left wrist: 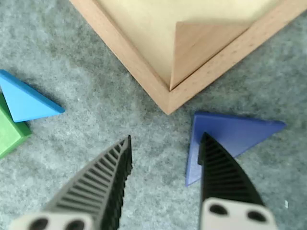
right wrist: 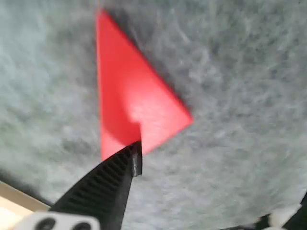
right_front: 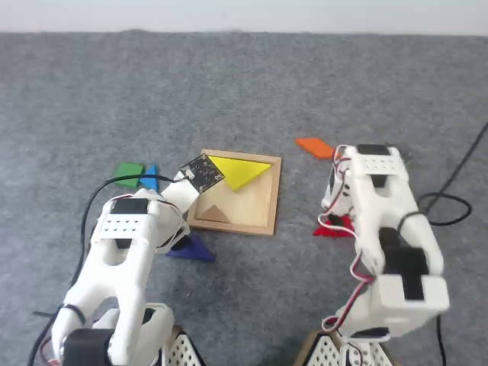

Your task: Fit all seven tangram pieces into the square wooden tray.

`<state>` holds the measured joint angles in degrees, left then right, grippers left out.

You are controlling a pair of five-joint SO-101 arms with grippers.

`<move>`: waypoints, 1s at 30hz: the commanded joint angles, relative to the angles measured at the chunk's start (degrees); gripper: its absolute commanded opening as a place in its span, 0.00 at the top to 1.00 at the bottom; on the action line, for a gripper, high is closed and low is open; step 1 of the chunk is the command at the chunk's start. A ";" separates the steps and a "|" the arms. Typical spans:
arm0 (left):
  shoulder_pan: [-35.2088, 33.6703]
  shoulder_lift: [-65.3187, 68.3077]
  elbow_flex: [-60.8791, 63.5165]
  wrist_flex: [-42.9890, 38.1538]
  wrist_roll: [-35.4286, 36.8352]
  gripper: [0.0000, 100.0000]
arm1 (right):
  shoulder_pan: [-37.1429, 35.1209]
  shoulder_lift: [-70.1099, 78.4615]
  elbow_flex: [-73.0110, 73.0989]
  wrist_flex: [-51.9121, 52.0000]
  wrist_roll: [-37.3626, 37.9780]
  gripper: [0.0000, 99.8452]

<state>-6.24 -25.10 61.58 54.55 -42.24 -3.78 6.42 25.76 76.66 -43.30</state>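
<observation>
L pincer (left wrist: 166, 139) part open over the dark-blue triangle (left wrist: 240, 132), flat on the grey surface (left wrist: 86, 105) just off the tray (left wrist: 123, 48) corner — prob. light, stiff, thin; pinch across opposite edges — R pincer (right wrist: 136, 158) above red triangle (right wrist: 134, 105), state can't tell

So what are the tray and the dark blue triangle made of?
The tray looks like pale, unpainted wood; faint grain shows along its rim. The dark blue triangle is likely painted wood, though plastic is possible; its even matte colour hides any grain.
</observation>
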 commanded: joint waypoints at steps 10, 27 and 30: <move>-0.09 -0.97 0.92 -0.88 0.35 0.79 | -1.54 6.64 -15.12 -0.57 -10.29 0.55; -0.18 -0.97 1.01 -0.88 0.35 0.79 | -1.36 11.21 -11.60 -8.48 -9.85 0.56; -0.09 -0.97 1.01 -0.88 0.35 0.79 | -0.31 12.18 -11.43 -8.13 -9.23 0.56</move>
<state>-6.15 -25.54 62.20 54.37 -42.24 -5.89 18.73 14.51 68.92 -52.97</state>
